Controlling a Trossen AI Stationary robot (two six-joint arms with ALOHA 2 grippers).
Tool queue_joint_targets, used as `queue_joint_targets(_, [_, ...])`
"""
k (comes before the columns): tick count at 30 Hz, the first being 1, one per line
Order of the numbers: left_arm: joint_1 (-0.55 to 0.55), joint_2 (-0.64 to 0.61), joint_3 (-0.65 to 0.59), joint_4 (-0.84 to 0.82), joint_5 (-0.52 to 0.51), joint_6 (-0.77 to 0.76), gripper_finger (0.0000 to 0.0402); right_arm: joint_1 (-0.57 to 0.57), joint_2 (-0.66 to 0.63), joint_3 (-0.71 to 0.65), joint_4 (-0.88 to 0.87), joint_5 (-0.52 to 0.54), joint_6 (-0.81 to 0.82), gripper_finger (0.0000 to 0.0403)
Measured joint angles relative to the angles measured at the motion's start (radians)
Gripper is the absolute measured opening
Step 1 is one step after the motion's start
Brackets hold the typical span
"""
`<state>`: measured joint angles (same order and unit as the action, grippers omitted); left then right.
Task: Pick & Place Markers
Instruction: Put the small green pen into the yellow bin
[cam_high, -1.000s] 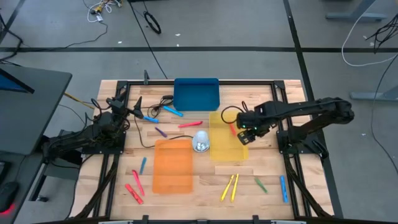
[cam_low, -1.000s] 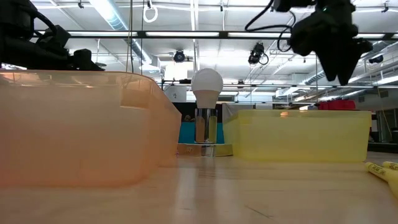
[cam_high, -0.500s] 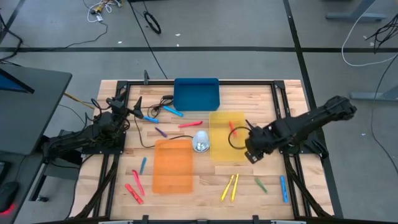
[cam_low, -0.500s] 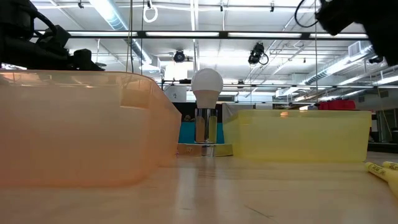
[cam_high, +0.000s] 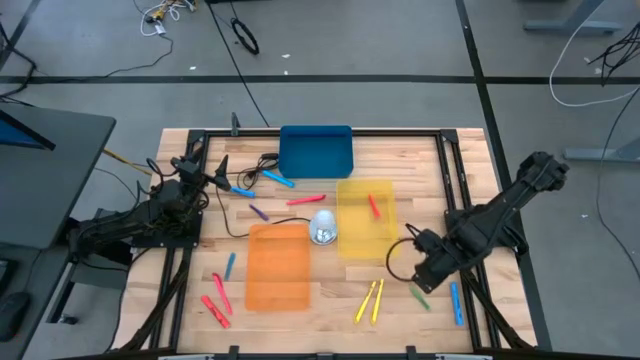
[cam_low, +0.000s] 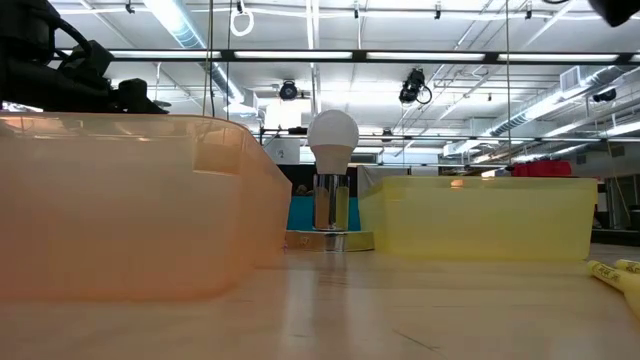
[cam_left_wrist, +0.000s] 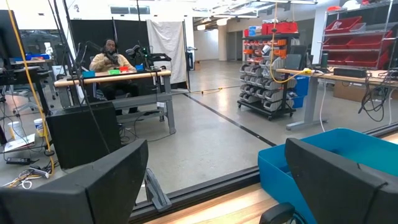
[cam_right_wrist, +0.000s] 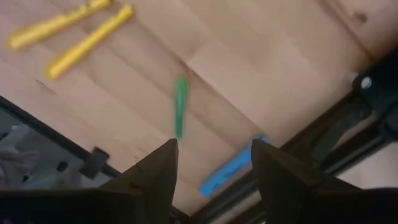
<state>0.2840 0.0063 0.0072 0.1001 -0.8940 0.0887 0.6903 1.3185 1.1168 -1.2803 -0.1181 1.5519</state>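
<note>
Markers lie scattered on the wooden table: a green one (cam_high: 420, 297) (cam_right_wrist: 180, 107), a blue one (cam_high: 457, 303) (cam_right_wrist: 233, 167), two yellow ones (cam_high: 371, 300) (cam_right_wrist: 68, 32), several red, light blue and purple ones farther left. One red marker (cam_high: 374, 206) lies inside the yellow tray (cam_high: 352, 240). My right gripper (cam_high: 421, 274) (cam_right_wrist: 212, 149) hovers open above the table's near right part, over the green marker, touching nothing. My left gripper (cam_high: 218, 172) (cam_left_wrist: 217, 186) is open at the far left, beside the blue tray (cam_high: 316, 152).
An orange tray (cam_high: 278, 266) sits near the middle, with a round silvery bulb-like object (cam_high: 323, 229) (cam_low: 332, 185) between it and the yellow tray. Black cables (cam_high: 262, 160) lie by the blue tray. Bare wood shows between the trays and the near edge.
My right gripper has travelled from above the yellow tray toward the table's near right corner, ending over the green marker; it has left the low view. The red marker has stayed lying in the yellow tray. The left arm has kept still.
</note>
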Motion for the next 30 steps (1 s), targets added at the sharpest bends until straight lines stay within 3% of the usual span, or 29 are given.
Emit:
queue_joint_targets(10, [0.0, 0.0, 0.0, 0.0, 0.0, 0.0, 0.0383, 0.089, 0.046, 0.0, 0.039, -0.04, 0.108, 0.0203])
queue_joint_targets(17, [0.0, 0.0, 0.0, 0.0, 0.0, 0.0, 0.0383, 0.097, 0.058, 0.0, 0.142, -0.02, 0.179, 0.0203])
queue_joint_targets(30, [0.0, 0.0, 0.0, 0.0, 0.0, 0.0, 0.0383, 0.092, 0.069, 0.0, 0.179, 0.025, 0.231, 0.0203])
